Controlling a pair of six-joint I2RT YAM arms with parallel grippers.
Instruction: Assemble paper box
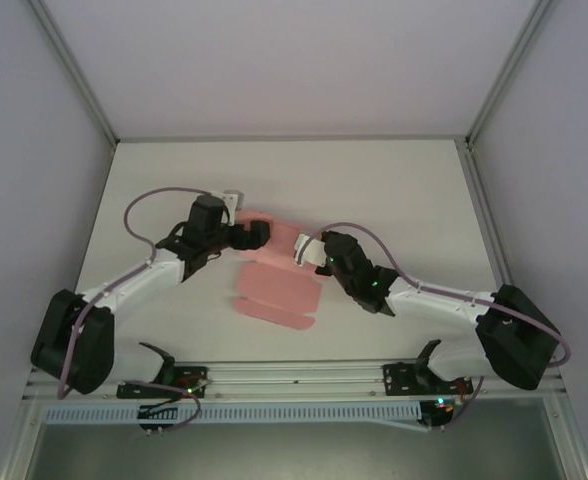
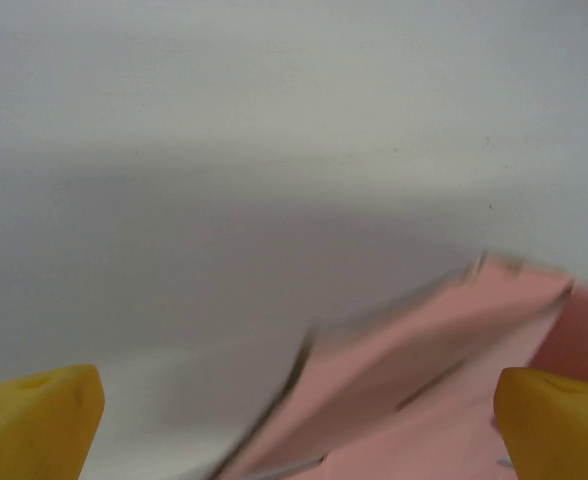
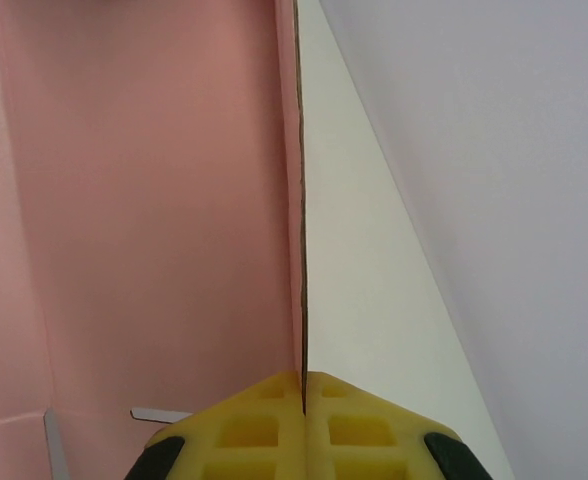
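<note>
The box (image 1: 274, 285) is a thin salmon-pink card sheet, not closed up, lying mid-table (image 1: 174, 180) between the two arms. Its near part lies flat with a tabbed edge, and its far end is lifted at the grippers. The left gripper (image 1: 259, 235) sits at the sheet's far left corner. In its wrist view its yellow fingers (image 2: 34, 410) stand wide apart, with a raised, creased flap between them. The right gripper (image 3: 304, 395) has its fingers pressed together on the card's edge, and the pinched panel stands edge-on, its plain pink face to the left.
</note>
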